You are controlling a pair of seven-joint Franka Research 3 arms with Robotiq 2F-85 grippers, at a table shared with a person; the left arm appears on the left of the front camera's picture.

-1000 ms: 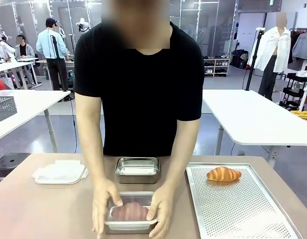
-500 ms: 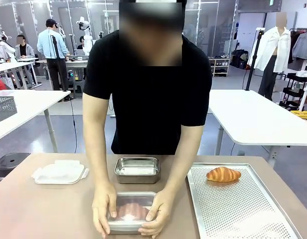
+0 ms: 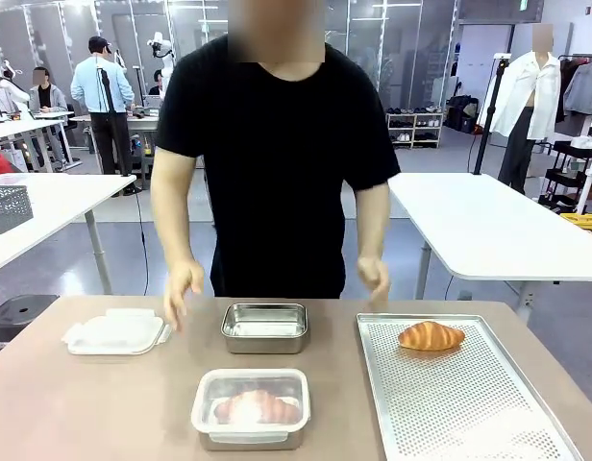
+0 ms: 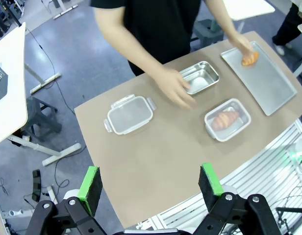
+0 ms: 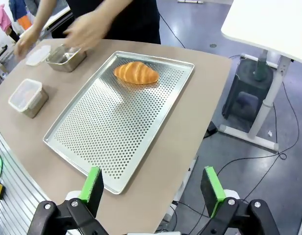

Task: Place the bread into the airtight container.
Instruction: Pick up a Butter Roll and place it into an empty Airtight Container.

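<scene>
Two breads lie on the brown table [image 3: 85, 403]. Far below the wide-open, empty left gripper [image 4: 150, 172], a reddish-brown loaf [image 3: 258, 407] sits inside the clear-lidded steel airtight container [image 3: 248, 443]. To the right, a golden croissant [image 5: 136, 72] rests on the perforated metal tray [image 5: 116, 127], well ahead of the right gripper [image 5: 151, 172], which is also spread wide.

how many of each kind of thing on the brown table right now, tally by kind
croissants: 2 (one on the tray, one in the lidded container)
steel containers: 2
lids: 2 (one loose, one fitted)
perforated tray: 1
total: 7
</scene>
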